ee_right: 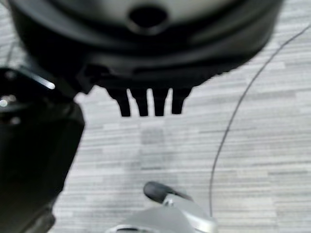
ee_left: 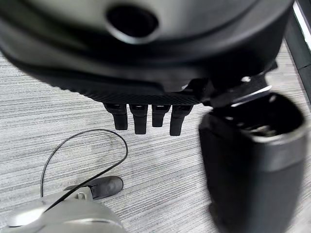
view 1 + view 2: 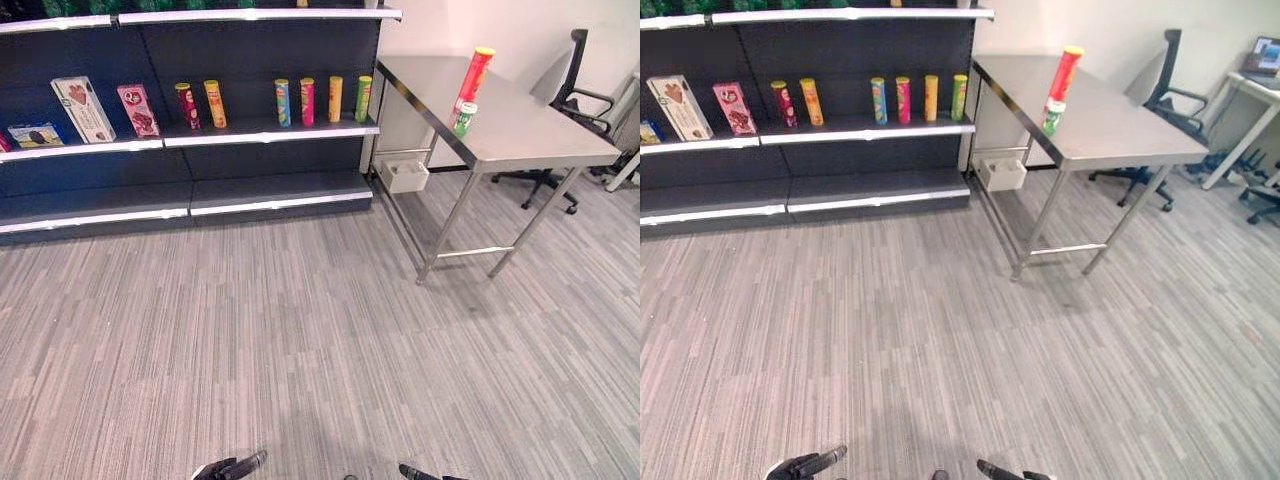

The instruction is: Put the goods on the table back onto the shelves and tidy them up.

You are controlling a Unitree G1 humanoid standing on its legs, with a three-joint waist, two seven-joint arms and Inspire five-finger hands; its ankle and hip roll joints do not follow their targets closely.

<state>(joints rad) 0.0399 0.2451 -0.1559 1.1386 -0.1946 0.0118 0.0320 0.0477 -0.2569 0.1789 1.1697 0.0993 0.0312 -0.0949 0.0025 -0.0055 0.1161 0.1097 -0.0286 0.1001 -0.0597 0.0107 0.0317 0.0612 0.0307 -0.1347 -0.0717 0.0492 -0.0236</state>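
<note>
Left wrist view shows the left hand point(image 2: 146, 97) with its fingers straight and loose, holding nothing. The right hand point(image 1: 146, 77) looks the same, spread and empty. Both hang low over the floor point(image 3: 300, 340), well apart from the bench point(image 3: 540, 140). On the bench stand a tall red can point(image 3: 473, 78) and a small green can point(image 3: 465, 118), just beside each other. The shelves point(image 3: 270, 131) are next to the bench. I think the robot should walk up close first. Then it should take the green can round its middle, softly, so the red one does not tip.
</note>
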